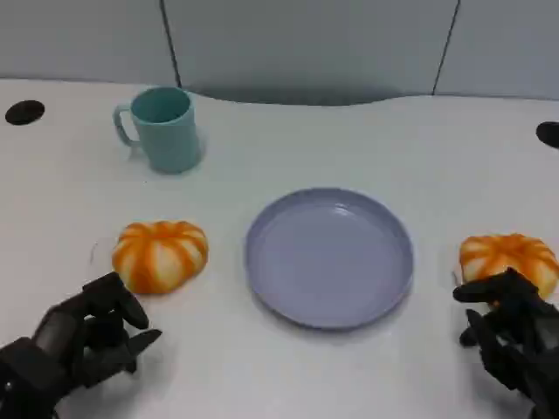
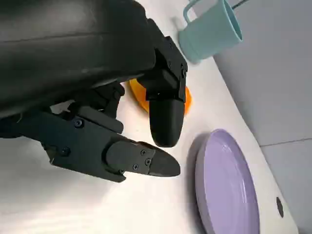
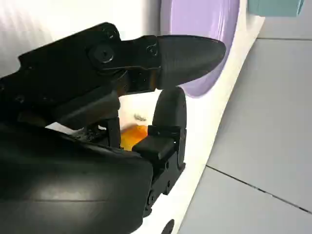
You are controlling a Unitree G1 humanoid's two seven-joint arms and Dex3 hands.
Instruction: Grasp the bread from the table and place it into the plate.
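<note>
Both black hands hover empty at the desk's near edge, left hand nearly closed, right hand apparently just touching one bread. Another bread lies left of the bare purple plate, mid-desk.

White table, lavender plate, teal mug, two breads striped orange and white, black hands, grey wall panels behind

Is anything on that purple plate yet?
No, empty. The purple plate shows only bare surface; both breads lie on the table beside it.
</note>
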